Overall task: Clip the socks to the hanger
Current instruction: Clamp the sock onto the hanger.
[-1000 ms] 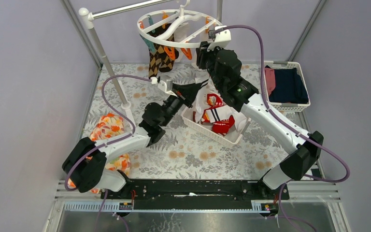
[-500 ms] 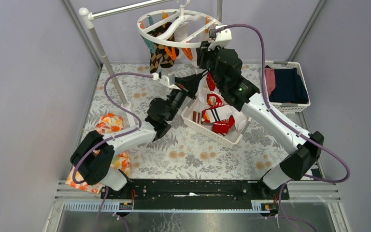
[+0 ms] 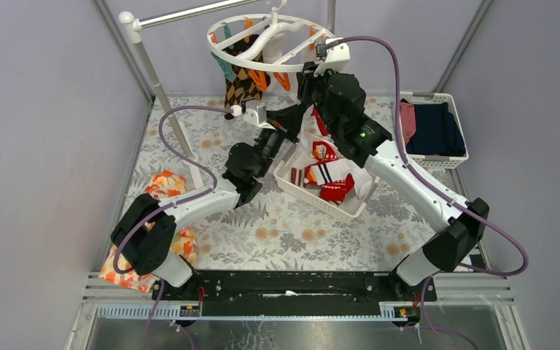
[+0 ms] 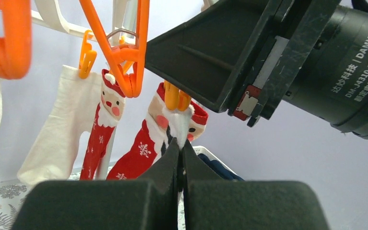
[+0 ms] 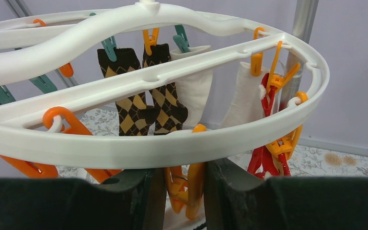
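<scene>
My left pincer [image 4: 179, 151] was clenched on a white sock [image 4: 146, 143], which hung cuff-up directly under the orange clip [image 5: 193, 184]. My right pincer [image 5: 184, 189] squeezed that clip on the near rim of the hanger [image 5: 124, 143].

A round white plastic hanger [image 5: 124, 148] hangs level, its orange and teal clips [image 5: 149, 38] holding two brown argyle socks [image 5: 139, 103], white socks [image 5: 194, 88] and red Santa socks [image 4: 98, 129] by their cuffs, with more socks [image 3: 332, 182] heaped below.
</scene>
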